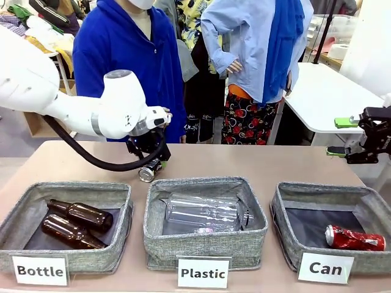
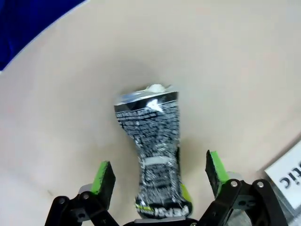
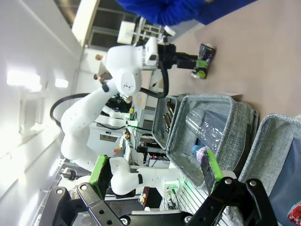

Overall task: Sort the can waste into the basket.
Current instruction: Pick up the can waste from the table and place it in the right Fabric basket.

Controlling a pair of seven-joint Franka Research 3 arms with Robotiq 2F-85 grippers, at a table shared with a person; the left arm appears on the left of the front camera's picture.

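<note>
You look to be on the pick of the last can: your left end effector (image 2: pixel 160 172) hangs released, pads (image 2: pixel 104 176) either side of the black can (image 2: pixel 150 141) lying on the tabletop (image 2: pixel 235 70), so clench next, then carry it well right to the basket (image 1: pixel 287 247) holding the red can (image 1: pixel 354 238).

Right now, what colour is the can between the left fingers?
Black can with white print and a silver end; the left wrist view shows it best.

I get bright, even light; the black can (image 2: pixel 153 155) looks soft and blurred up close, its faint shadow on the table (image 2: pixel 235 70).
</note>
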